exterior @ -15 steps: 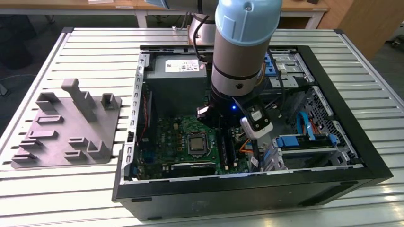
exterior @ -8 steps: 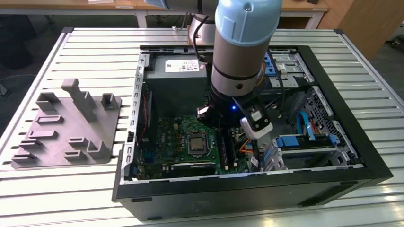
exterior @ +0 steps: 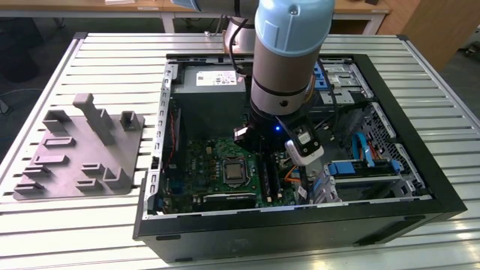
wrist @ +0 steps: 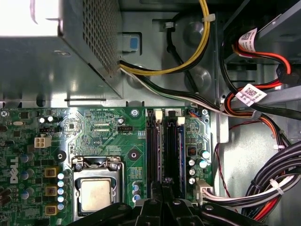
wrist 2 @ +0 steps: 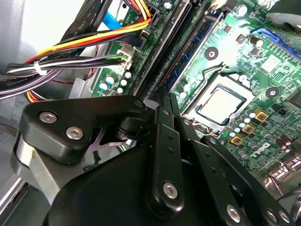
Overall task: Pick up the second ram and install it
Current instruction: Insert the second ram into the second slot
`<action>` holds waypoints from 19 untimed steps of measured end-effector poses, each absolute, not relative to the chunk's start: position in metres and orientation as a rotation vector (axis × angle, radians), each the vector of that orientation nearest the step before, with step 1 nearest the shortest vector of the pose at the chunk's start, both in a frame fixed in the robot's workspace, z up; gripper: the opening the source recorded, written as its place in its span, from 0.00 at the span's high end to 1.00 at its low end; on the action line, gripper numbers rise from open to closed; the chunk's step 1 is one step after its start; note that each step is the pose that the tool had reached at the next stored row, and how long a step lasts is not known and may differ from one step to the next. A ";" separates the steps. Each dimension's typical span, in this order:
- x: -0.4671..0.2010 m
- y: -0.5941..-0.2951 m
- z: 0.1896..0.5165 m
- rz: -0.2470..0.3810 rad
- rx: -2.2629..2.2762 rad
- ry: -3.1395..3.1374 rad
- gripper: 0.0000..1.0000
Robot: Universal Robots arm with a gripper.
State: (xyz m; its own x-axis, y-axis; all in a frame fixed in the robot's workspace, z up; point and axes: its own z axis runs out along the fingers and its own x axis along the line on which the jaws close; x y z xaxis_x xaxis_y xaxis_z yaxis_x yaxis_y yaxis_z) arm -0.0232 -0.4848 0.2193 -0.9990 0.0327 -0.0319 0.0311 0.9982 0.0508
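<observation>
Fingers [wrist: 155, 200], closed narrow, sit over the green motherboard's [wrist: 108, 127] black memory slots [wrist: 153, 146] beside a seated blue stick [wrist: 181, 150].

A pale blue and silver robot arm [exterior: 289, 50] reaches into a black computer case [exterior: 300, 225] standing on a silver-grey ribbed table [exterior: 112, 62], beside a grey fixture tray [exterior: 75, 152]. In both wrist views the motherboard [wrist: 108, 127] is green, with black memory slots [wrist: 153, 150], a silver processor [wrist: 95, 194] and a dark blue memory stick [wrist 2: 195, 40]. The gripper [wrist 2: 162, 141] is black with silver screws, and the cable bundle [wrist 2: 84, 44] is yellow, orange, red, black and white.
</observation>
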 end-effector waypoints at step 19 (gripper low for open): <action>-0.023 -0.486 0.215 0.078 0.050 3.108 0.89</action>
